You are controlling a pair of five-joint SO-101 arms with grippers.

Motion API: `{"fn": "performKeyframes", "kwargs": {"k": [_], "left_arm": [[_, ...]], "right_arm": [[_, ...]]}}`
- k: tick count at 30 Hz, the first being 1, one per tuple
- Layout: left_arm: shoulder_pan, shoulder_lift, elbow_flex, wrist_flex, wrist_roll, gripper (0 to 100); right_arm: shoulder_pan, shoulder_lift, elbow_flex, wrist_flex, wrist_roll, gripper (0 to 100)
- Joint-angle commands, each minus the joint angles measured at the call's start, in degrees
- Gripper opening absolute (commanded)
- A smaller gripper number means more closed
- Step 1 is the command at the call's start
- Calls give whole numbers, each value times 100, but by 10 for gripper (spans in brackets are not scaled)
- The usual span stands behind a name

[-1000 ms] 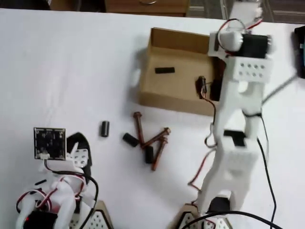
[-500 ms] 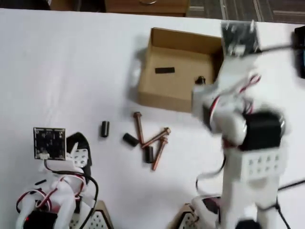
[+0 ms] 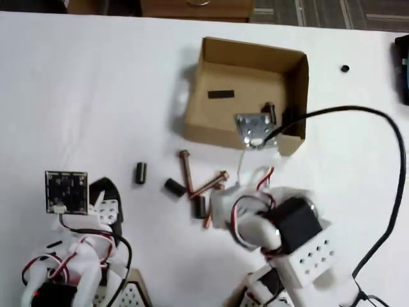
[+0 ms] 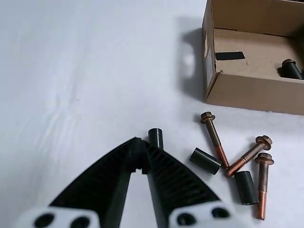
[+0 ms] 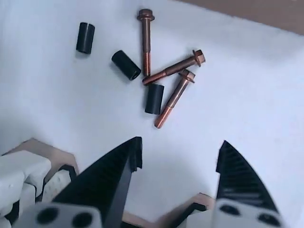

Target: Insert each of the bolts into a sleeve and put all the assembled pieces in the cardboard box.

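My left tool [image 4: 142,153] is closed tip to tip with nothing between its black jaws. It is held up above the white bench [image 4: 71,71], its tips clear of a short black cylindrical sleeve [image 4: 156,138] that lies apart from the other parts. My right tool [image 5: 180,142] is spread wide and grips nothing. It hangs above the bench on my side of the loose parts.

Three copper-coloured hex-headed metal bolts lie bare on the bench, none in a sleeve. The first bolt [image 5: 146,40] lies alone with its head toward the box. The second bolt [image 5: 173,70] slants across so that its threaded tip meets, or nearly meets, the first bolt's tip. The third bolt [image 5: 174,99] lies with its head close to the second bolt's shaft. A second sleeve [image 5: 126,65] lies just beside the first bolt's threaded end, and a third sleeve [image 5: 154,98] lies just beside the third bolt's shaft.

The open brown cardboard box [image 3: 217,137] stands beyond the bolts. Inside it lies a sleeved bolt [image 3: 270,112], its copper head showing at the end of a black sleeve, well apart from a flat black strip [image 3: 220,94] on the box floor.
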Motion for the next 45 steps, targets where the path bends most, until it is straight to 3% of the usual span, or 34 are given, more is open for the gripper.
{"fn": "performKeyframes", "kwargs": {"k": [1, 15, 22, 34, 39, 45], "left_arm": [[-53, -132, -4, -70, -26, 23], [-79, -132, -40, -79, -26, 23], [-844, -123, -31, -62, -35, 23], [-923, -123, -22, -44, -35, 23], [-923, -123, -4, -44, -35, 23], [-923, -123, 4, -35, -26, 23]], "right_arm": [[-303, -382, 88, 224, 0, 248], [-725, -1059, 1116, 207, -44, 248], [-752, -356, 1732, -1437, -9, 248], [-725, 2308, 2268, -3732, -53, 248], [-752, 3451, 2268, -4224, -62, 248], [-752, 3697, 2251, -4585, -62, 247]]}}
